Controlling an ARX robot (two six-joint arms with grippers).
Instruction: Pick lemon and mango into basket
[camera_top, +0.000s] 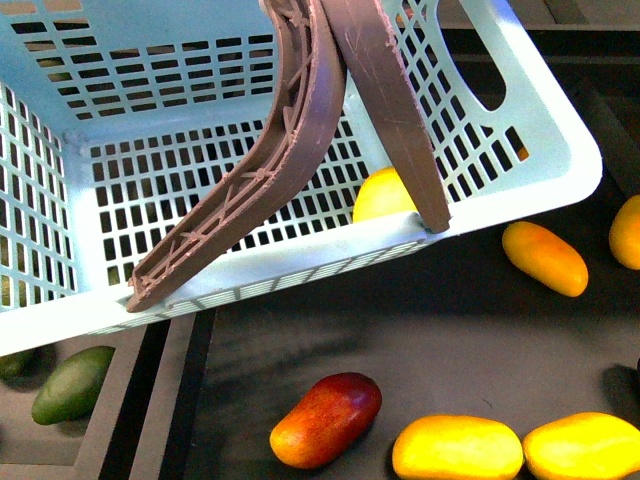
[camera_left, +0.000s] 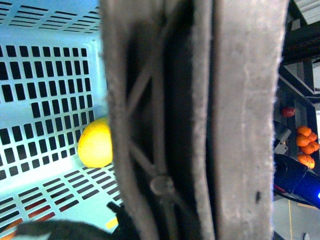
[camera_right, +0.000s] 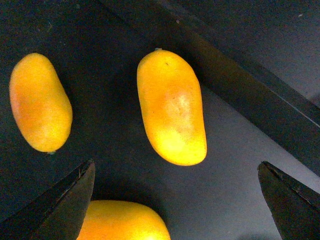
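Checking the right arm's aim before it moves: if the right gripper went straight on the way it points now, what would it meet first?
Most likely the mango lying on the dark surface: it sits in line between the open jaws of the right gripper. Depth is unclear.

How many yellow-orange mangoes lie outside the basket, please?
4: two mangoes side by side at the front, one by the basket's right corner, one cut off at right; others may be hidden.

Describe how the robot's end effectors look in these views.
The right end effector has two flat, wedge-shaped, matte black fingers tapering to points, with paler edges. No cables or markings show. The left end effector cannot be made out past the brown basket handles; part of the other arm shows at the right edge of the left wrist view.
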